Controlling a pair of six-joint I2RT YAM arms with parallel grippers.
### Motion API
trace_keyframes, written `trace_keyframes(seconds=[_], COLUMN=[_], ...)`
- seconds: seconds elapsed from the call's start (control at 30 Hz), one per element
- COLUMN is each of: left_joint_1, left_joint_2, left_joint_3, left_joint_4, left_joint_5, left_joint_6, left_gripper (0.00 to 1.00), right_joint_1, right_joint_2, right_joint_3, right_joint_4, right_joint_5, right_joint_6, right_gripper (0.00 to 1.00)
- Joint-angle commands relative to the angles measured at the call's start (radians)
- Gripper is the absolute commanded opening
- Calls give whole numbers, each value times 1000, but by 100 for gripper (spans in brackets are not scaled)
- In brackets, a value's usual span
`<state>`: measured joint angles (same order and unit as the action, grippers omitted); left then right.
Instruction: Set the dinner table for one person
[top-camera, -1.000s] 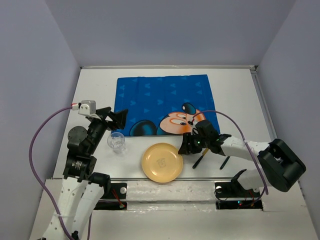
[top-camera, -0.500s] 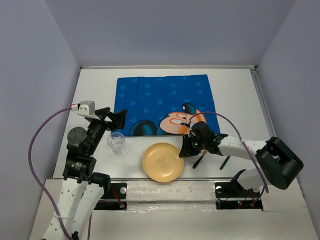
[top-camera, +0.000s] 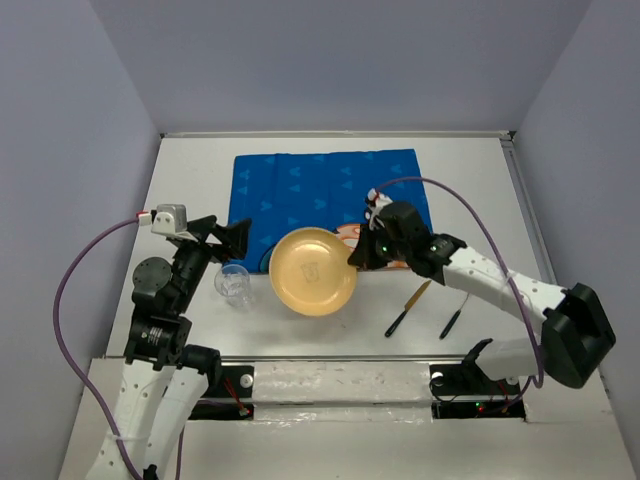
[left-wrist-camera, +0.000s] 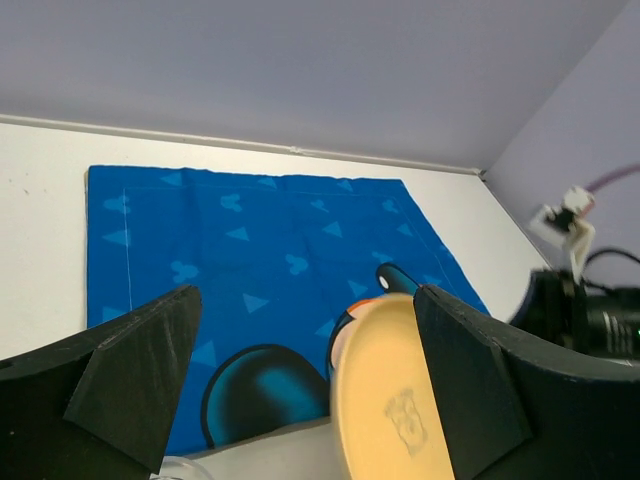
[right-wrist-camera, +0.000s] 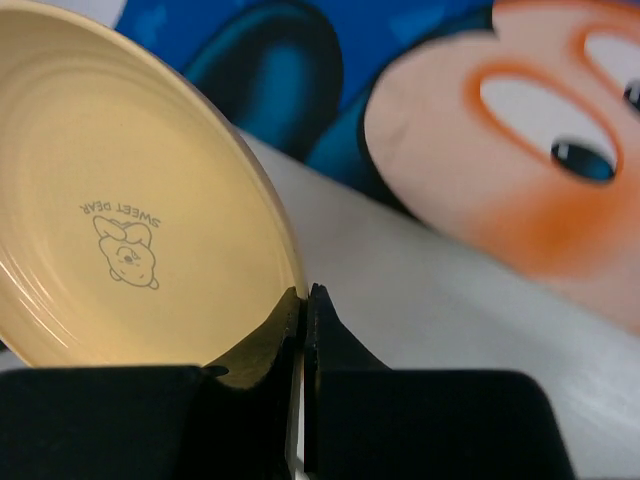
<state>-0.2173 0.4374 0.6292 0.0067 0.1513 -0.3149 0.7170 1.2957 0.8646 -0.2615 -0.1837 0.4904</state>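
Note:
A round yellow plate (top-camera: 312, 270) with a small bear print hangs tilted above the dinner table (top-camera: 190, 180), over the near edge of the blue cartoon-mouse placemat (top-camera: 320, 190). My right gripper (top-camera: 358, 257) is shut on its right rim; in the right wrist view the two jaws (right-wrist-camera: 304, 295) pinch the thin edge of the plate (right-wrist-camera: 120, 200). My left gripper (top-camera: 235, 238) stands wide open with nothing in it, high above the table and well higher than a small clear glass (top-camera: 234, 283). The left wrist view shows the plate (left-wrist-camera: 390, 400) beside its right finger (left-wrist-camera: 470, 380).
Two dark-handled utensils (top-camera: 407, 308) (top-camera: 452, 316) lie on the white tabletop right of the plate, near the front edge. The placemat (left-wrist-camera: 250, 260) covers the middle rear. Grey walls close in the table on three sides.
My right gripper closed on the plate's rim, lifted it off the table and carried it back and left toward the placemat. The left arm barely moved.

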Motion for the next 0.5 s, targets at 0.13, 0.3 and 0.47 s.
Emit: trace_keyframes(seconds=[0.13,0.3,0.47], left_joint_1=[-25,-33,-42], left_joint_2=[-23,-23,-16], left_joint_3=[17,17,17], left_joint_4=[12,12,12], left_joint_5=[-38,-42,-42], left_joint_6=[19,17,19], left_gripper=[99,99,99], right_joint_1=[-203,-260,-289], right_joint_2=[406,606,751], right_joint_3=[439,666,792], right_joint_4=[48,-13,-82], right_joint_5=[136,119,129], right_joint_6=[-128,-128,-130], right_gripper=[0,0,0])
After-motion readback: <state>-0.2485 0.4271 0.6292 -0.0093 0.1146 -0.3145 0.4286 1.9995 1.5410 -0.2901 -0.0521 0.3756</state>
